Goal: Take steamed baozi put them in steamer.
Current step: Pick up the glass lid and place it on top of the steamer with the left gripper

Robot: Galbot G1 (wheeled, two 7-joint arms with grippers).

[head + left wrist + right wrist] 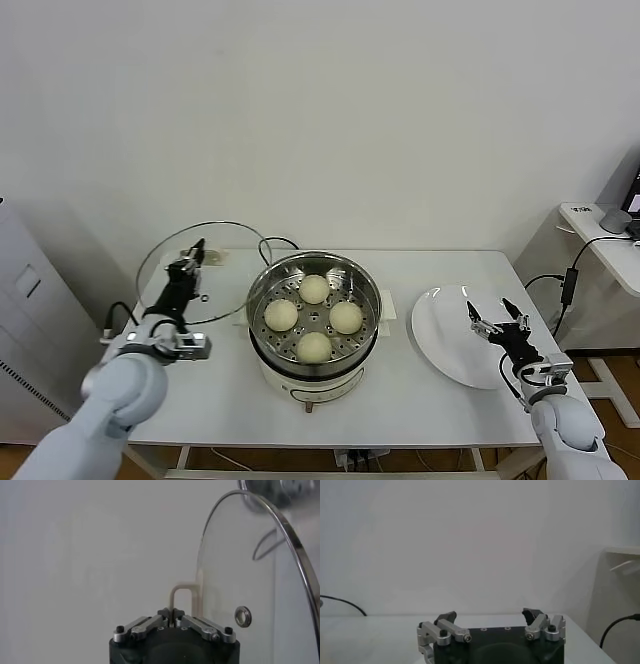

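Baozi (314, 289), four smooth cream-white domes, sit on the perforated steel tray inside the steamer (262, 296) at the middle of the white table (220, 385), spaced evenly and apart from one another. By their look the buns are soft and light, with a matte skin that would likely dent or tear under a hard pinch; a gentle hold across the widest part of the dome seems the safest. The steamer is a shiny round steel pot on a cream electric base, its black cord trailing behind.

The left end effector (189, 263) is clamped shut on the thin pale handle of the glass lid (160, 262), holding that steel-rimmed disc tilted up on edge just beside the pot. Glass like this is presumably rigid, slippery and breakable, so the handle is the sensible place to hold it.

The right end effector (498, 317) hovers with its fingers spread wide and empty over the flat white plate (440, 335), which holds no buns.
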